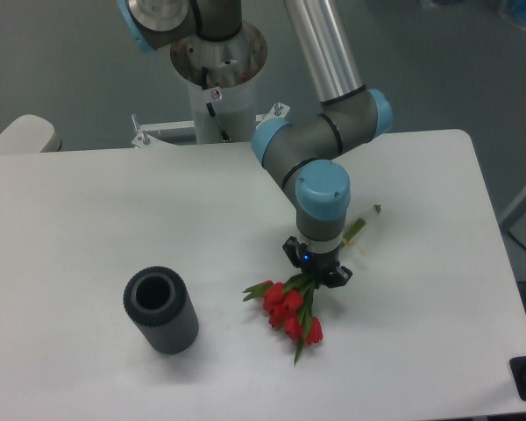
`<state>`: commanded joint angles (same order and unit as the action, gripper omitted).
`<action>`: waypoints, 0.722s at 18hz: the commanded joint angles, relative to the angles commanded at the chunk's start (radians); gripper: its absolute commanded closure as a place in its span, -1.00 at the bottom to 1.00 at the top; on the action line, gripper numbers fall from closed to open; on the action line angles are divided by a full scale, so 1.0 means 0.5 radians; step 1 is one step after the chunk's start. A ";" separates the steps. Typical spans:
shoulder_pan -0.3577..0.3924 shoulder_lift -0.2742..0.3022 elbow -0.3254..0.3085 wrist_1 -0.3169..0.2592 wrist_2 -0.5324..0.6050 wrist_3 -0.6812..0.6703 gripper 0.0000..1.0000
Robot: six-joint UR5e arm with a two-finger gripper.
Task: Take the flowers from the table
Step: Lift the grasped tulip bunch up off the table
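Observation:
The flowers [291, 309], a small bunch of red tulips with thin green stems, are right of centre against the white table [88, 228]. Their red heads point toward the front edge, and the stem ends [366, 219] stick out behind the arm's wrist. My gripper [317, 275] points straight down over the stems just behind the heads. Its fingers are closed in tight on the stems. I cannot tell whether the bunch still rests on the table or hangs just above it.
A dark grey ribbed cylinder [160, 310] stands upright at the front left, well apart from the bunch. The arm's base [217, 70] rises behind the table's far edge. The table's right edge [495, 263] runs well away from the bunch.

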<state>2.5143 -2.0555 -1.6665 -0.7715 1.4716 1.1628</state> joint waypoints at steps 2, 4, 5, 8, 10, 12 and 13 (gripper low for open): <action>-0.028 0.037 0.096 -0.006 -0.099 0.012 0.65; -0.028 0.049 0.203 -0.009 -0.276 0.000 0.65; -0.022 0.052 0.234 -0.009 -0.377 -0.012 0.65; 0.018 0.055 0.329 -0.016 -0.614 -0.049 0.65; 0.034 0.055 0.369 -0.016 -0.734 -0.086 0.65; 0.055 0.067 0.400 -0.016 -0.783 -0.126 0.65; 0.061 0.068 0.412 -0.013 -0.829 -0.144 0.65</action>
<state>2.5448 -2.0218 -1.4604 -0.7777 1.0571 1.0908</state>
